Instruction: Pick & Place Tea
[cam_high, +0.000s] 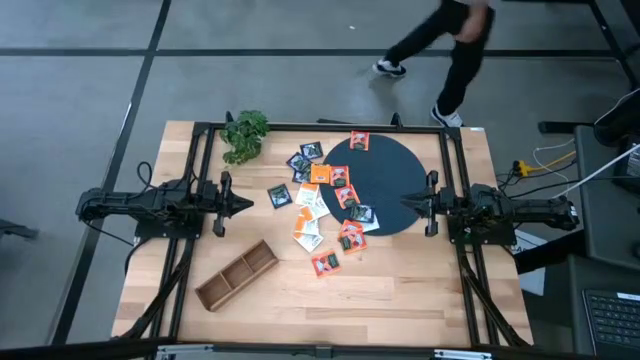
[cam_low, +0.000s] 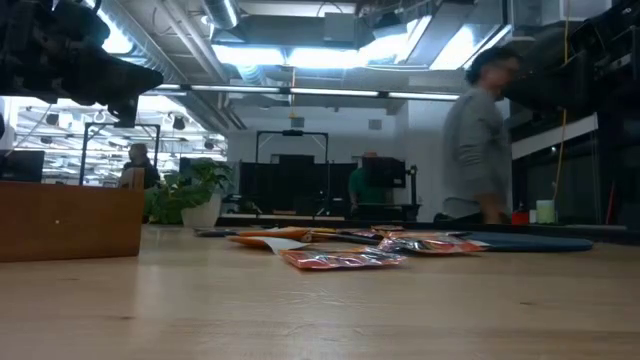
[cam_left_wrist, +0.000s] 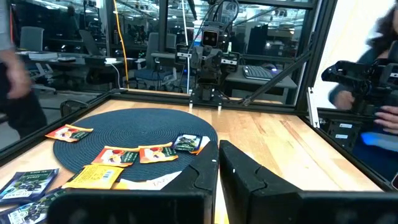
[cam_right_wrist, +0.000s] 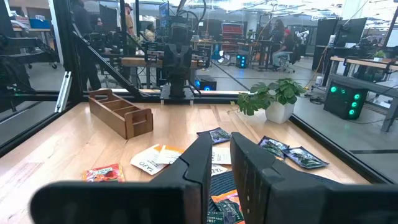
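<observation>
Several small square tea sachets, orange, white and dark, lie flat in the middle of the table, some on the dark round disc and some on the wood beside it; they also show in the left wrist view and the right wrist view. My left gripper hovers level at the table's left, pointing at the sachets, shut and holding nothing. My right gripper hovers level over the disc's right rim, its fingers a narrow gap apart with nothing between them.
A long wooden compartment tray lies near the front left. A small green plant stands at the far left. A black frame borders the working area. A person walks beyond the far edge. Bare wood lies at the front right.
</observation>
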